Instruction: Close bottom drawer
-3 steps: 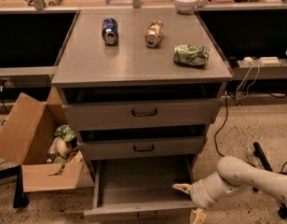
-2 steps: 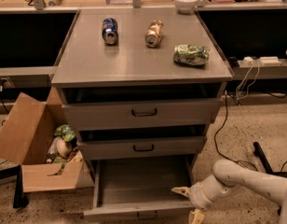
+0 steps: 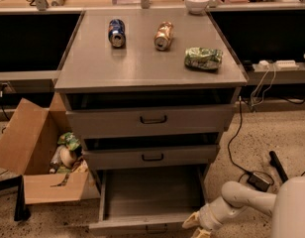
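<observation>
The bottom drawer (image 3: 152, 197) of the grey cabinet is pulled far out, its wide shallow tray bare inside. Its short front panel (image 3: 142, 226) with a small dark handle sits at the bottom edge of the view. My gripper (image 3: 196, 226) with pale yellowish fingers is at the drawer's front right corner, touching or nearly touching the front panel. The white arm (image 3: 251, 202) reaches in from the lower right. The middle drawer (image 3: 152, 157) and top drawer (image 3: 153, 119) stand slightly out.
On the cabinet top lie a blue can (image 3: 116, 32), a gold can (image 3: 163, 35) and a green bag (image 3: 204, 57). An open cardboard box (image 3: 38, 157) with trash stands on the floor at the left. Cables and a power brick (image 3: 260, 181) lie at the right.
The arm and gripper have moved down, closer along the drawer's front right corner. The drawer stands about as far out as before.
</observation>
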